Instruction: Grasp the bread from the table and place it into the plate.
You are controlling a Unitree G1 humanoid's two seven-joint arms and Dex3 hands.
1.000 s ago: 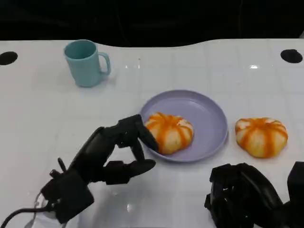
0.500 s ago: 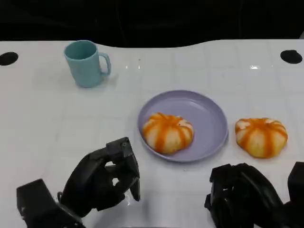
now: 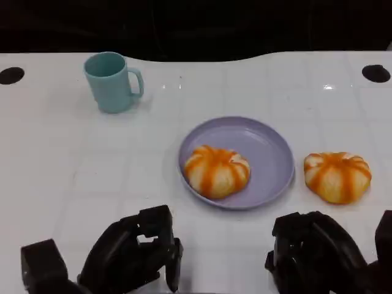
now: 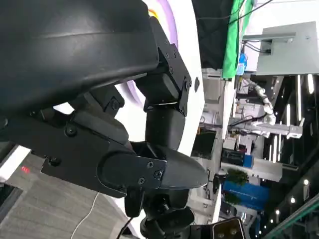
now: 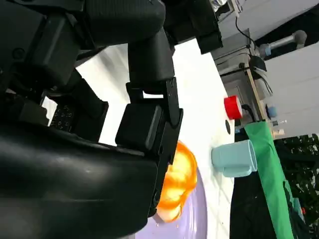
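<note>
One orange-striped bread (image 3: pixel 217 171) lies in the lilac plate (image 3: pixel 269 147) at mid-table; in the right wrist view the same bread (image 5: pixel 179 179) sits on the plate (image 5: pixel 192 221). A second bread (image 3: pixel 337 176) lies on the table just right of the plate. My left hand (image 3: pixel 131 254) is low at the front left, well short of the plate, its fingers curled in and holding nothing. At the front right, my right hand (image 3: pixel 318 257) sits below the second bread, fingers curled, holding nothing.
A teal mug (image 3: pixel 112 81) stands at the back left, also seen as the mug (image 5: pixel 234 158) in the right wrist view. Dark round holes (image 3: pixel 375 73) mark the table's far corners. White tabletop (image 3: pixel 92 165) lies open between my left hand and the mug.
My left hand has drawn back from the plate's rim toward the table's front edge and its fingers have curled in. The bread stays in the plate. The right hand has not moved.
</note>
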